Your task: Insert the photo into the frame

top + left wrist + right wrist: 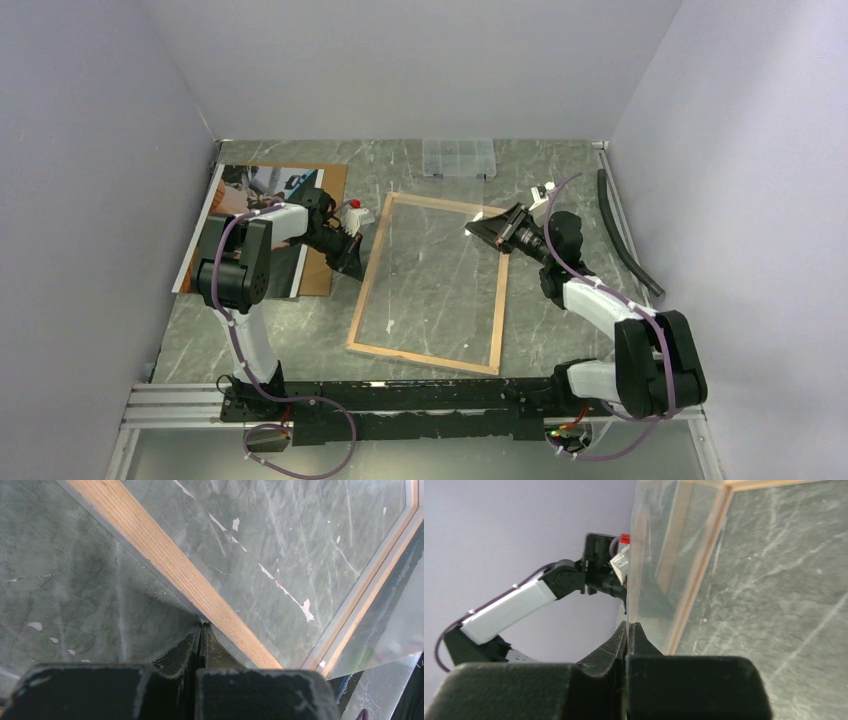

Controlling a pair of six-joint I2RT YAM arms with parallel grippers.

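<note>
- Frame (425, 360) lies wood-back up, its long axis running away from the arm bases, far end leaning slightly right.
- Photo (245, 190) lies left of the frame on a brown board (335, 182), partly hidden by the left arm.
- Left gripper (354, 264) is pressed closed and empty, tips against the frame's left rail.
- Right gripper (471, 230), at the frame's far-right corner, pinches the clear pane's (644, 545) raised edge.

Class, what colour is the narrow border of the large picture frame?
Light wood with visible grain on the frame, clearest in the left wrist view.
</note>
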